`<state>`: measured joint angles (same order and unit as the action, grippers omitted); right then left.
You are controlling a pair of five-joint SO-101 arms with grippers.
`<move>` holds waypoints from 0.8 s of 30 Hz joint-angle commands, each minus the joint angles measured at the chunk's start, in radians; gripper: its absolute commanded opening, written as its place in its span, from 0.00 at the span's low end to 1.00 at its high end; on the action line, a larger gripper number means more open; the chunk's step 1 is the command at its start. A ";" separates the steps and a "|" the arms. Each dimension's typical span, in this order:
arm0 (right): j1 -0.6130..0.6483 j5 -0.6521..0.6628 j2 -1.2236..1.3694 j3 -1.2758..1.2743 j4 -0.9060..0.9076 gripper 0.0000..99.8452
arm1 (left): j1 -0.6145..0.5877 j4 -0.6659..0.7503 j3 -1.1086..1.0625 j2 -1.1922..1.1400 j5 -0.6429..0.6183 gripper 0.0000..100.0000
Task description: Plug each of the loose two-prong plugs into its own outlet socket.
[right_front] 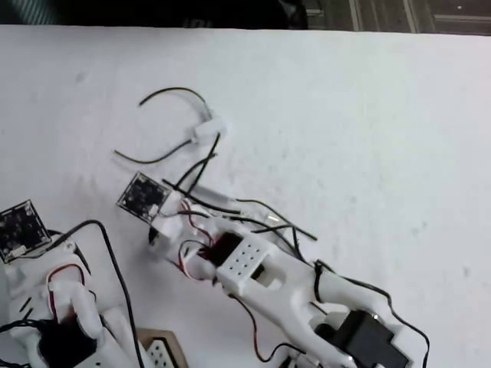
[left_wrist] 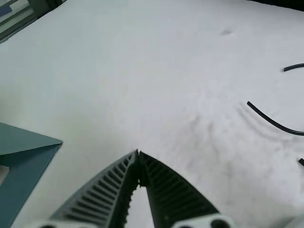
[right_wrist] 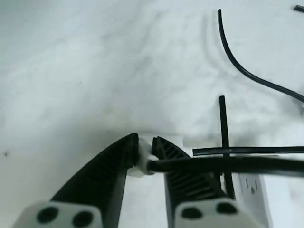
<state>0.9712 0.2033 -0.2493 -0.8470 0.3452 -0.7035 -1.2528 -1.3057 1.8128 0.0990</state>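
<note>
My right tool point(right_wrist: 145, 140) is clamped on the white plug point(right_wrist: 142, 164), whose cable point(right_wrist: 213, 165) runs sideways across the outlet socket point(right_wrist: 251, 185) just beside it. My left tool point(left_wrist: 138, 161) is shut, holding nothing, over the table point(left_wrist: 142, 71).

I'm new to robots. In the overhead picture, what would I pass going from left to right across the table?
Square circuit board on the left arm → second square board → loose white plug → black motor of the right arm.

Left hand point(left_wrist: 138, 156) closed and empty; right hand point(right_wrist: 145, 141) tight around a white plug point(right_wrist: 142, 159).
</note>
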 commanded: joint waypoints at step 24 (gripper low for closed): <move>0.061 0.290 0.087 0.081 0.124 0.02 | -0.004 0.021 0.002 0.005 -0.006 0.02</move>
<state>1.0203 0.4534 -0.1588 -0.7856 0.4434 -0.7035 -1.2528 -1.3088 1.8128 0.0990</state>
